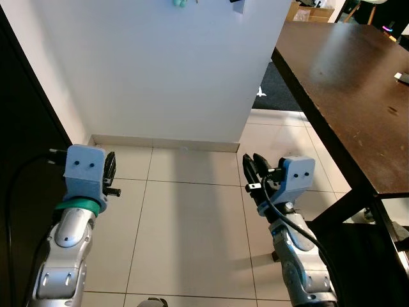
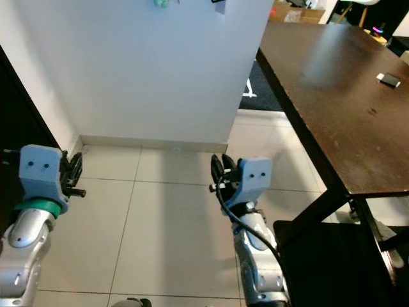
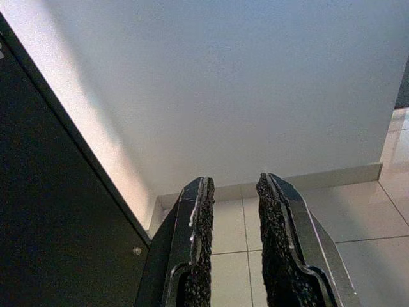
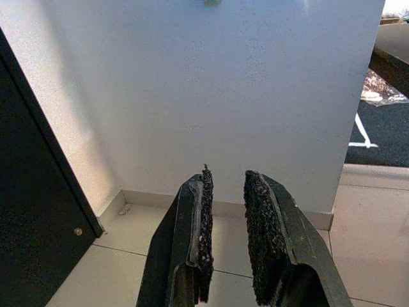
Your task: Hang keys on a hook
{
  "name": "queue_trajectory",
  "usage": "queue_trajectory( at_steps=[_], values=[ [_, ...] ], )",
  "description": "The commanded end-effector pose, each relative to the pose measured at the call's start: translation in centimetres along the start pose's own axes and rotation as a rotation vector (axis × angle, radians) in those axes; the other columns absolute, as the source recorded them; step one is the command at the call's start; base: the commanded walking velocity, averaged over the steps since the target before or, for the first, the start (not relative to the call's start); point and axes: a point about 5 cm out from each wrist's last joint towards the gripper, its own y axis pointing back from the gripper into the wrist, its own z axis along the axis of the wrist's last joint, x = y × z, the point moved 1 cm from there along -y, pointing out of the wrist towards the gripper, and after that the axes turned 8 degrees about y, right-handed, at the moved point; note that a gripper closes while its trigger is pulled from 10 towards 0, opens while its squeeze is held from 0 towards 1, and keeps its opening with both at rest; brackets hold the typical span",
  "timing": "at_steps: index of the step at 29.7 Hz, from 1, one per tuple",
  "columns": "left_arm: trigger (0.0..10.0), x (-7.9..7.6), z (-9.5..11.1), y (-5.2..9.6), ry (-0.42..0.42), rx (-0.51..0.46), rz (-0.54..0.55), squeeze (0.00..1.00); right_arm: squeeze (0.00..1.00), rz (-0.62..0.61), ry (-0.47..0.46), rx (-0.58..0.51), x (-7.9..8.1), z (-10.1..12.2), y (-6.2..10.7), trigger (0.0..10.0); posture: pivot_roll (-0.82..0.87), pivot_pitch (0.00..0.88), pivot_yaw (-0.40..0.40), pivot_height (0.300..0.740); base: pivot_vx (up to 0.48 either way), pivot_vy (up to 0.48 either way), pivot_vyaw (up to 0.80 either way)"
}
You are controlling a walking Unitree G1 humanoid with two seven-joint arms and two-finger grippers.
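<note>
With both the left tool [image 3: 233, 236] and the right tool [image 4: 227, 233] slightly parted and gripping nothing, and no keys that I can make out, the risk is reaching for the mint-green hook [image 1: 179, 2] at twelve o'clock on the white wall [image 1: 160, 70] empty-handed.

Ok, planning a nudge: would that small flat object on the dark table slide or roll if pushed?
The small flat object lies low and boxy, so probably slides, not rolls. The dark table looks glossy, so it may skid easily.
</note>
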Motion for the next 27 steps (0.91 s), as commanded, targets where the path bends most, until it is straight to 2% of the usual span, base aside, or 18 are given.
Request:
queue_trajectory(
  at_steps=[1, 10, 17, 27],
  values=[
    [10.0, 0.05, -0.3, 0.29, -0.02, 0.005, 0.002, 0.0, 0.0, -0.005, -0.005, 0.006, -0.16, -0.21, 0.08, 10.0, 0.08, 0.0, 0.021, 0.74, 0.0, 0.0, 0.0],
    [10.0, 0.06, -0.42, 0.23, -0.002, 0.013, -0.004, 0.0, 0.0, -0.003, -0.003, 0.002, -0.11, -0.17, 0.03, 10.0, 0.08, 0.0, 0.023, 0.74, 0.0, 0.0, 0.0],
    [10.0, -0.04, -0.62, 0.16, -0.003, 0.032, -0.017, 0.0, 0.0, 0.02, 0.058, 0.003, 0.3, -0.02, 0.0, 10.0, 0.08, 0.0, 0.026, 0.74, 0.0, 0.0, 0.0],
    [10.0, 0.1, -0.73, 0.05, 0.034, 0.048, -0.019, 0.0, 0.0, 0.038, 0.086, 0.009, 0.61, 0.07, 0.05, 10.0, 0.08, 0.0, 0.025, 0.74, 0.0, 0.0, 0.0]
  ],
)
